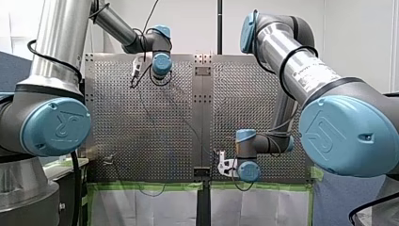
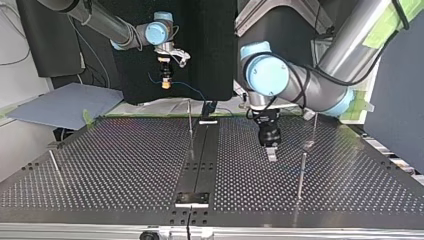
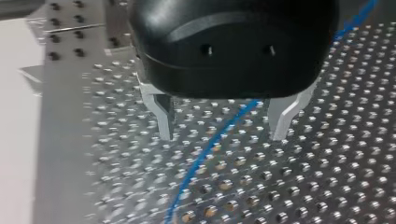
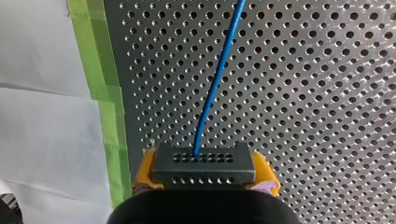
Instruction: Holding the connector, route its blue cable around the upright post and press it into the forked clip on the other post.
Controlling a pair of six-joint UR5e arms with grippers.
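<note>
Presently, the dark grey perforated connector (image 4: 204, 163) is gripped by the yellow-padded right hand (image 4: 205, 173) at the top view's upper left, its thin blue cable (image 4: 223, 70) led ahead beneath the open, empty left hand (image 3: 222, 135).

1. Your right gripper (image 4: 204, 171) clamps the dark connector (image 4: 203, 163) between its yellow pads (image 4: 144, 169).
2. You see the blue cable (image 4: 218, 74) run ahead from the connector over the perforated table (image 4: 317, 116).
3. Green tape (image 4: 100, 93) edges the table.
</note>
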